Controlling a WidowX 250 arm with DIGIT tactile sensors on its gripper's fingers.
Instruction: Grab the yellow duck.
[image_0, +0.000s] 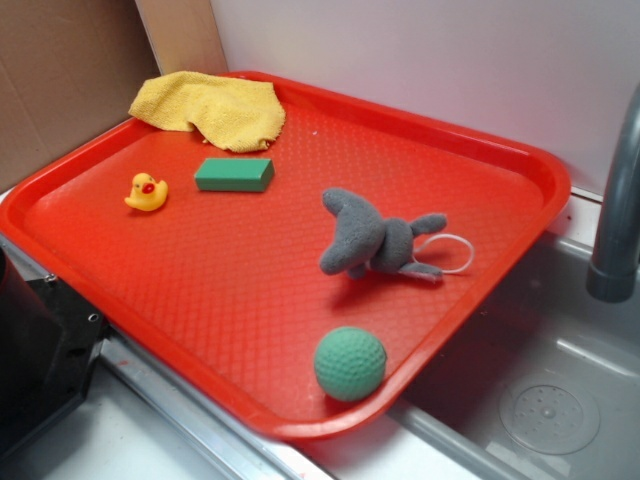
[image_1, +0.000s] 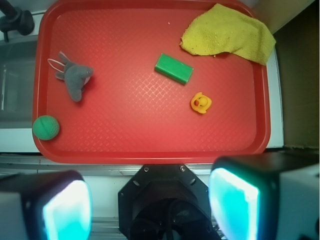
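claw (image_1: 150, 200) – spread wide, empty | yellow duck (image_0: 146, 192) – upright on red tray (image_0: 250, 300), beside green block (image_0: 234, 174)

Oblique side exterior, perhaps overhead wrist; shared red tray (image_0: 520, 160).

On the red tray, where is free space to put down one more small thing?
The widest bare patch on the tray runs through the middle, bordered by the duck, block, grey plush and ball. The far edge between plush and cloth is also free. Cloth, block and duck sit crowded together.
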